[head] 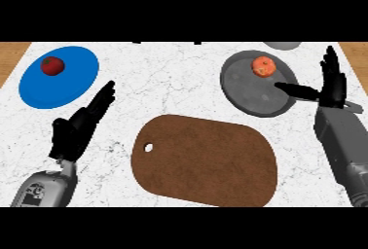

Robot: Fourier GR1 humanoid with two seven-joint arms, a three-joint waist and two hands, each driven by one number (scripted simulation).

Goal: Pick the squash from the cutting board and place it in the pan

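Head view showed the squash (264, 65) already lying in the pan (248, 99), the cutting board (205, 160) bare; the right hand (332, 82) stood beside the pan, fingers straight, holding nothing. Left hand (82, 124) rested open. Placing looked done; next, I judged, only drawing the arm back

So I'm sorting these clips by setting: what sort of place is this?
Most likely a kitchen counter: a white marbled counter top holding a brown cutting board, a grey pan with an orange squash in it, and a blue plate with a red fruit.
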